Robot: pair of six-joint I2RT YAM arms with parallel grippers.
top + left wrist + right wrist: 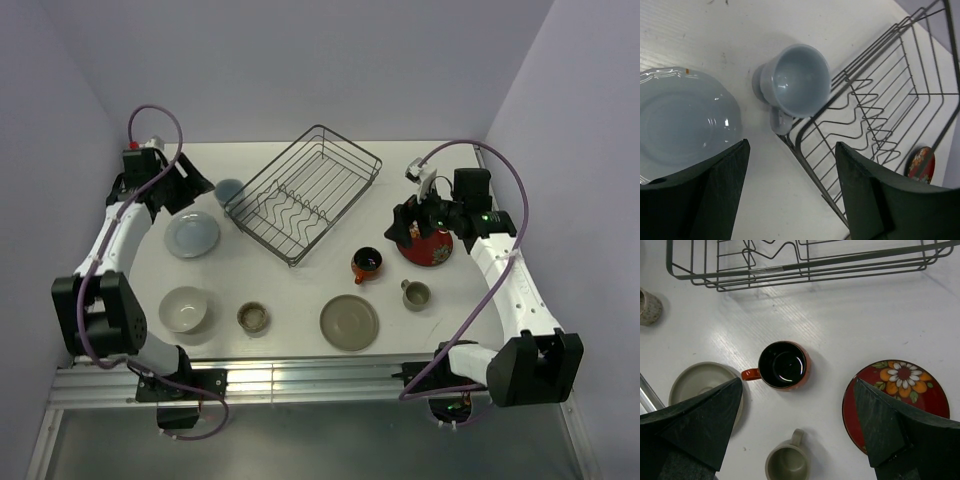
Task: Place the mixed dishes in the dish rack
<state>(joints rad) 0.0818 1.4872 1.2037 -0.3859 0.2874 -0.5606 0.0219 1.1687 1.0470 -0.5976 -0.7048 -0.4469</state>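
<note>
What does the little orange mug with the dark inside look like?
The orange-red mug looks like glossy ceramic: orange-red outside, dark and shiny inside, apparently empty. It stands upright on the white table, its small loop handle pointing toward the olive-grey plate. It sits between the dish rack and a grey cup, touching nothing but the table.

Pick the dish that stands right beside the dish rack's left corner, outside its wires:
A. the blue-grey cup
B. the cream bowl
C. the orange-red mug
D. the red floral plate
A: the left wrist view shows the blue-grey cup upright on the table, its handle next to the corner rim of the dish rack. The top view shows no other dish as near that corner.
</note>
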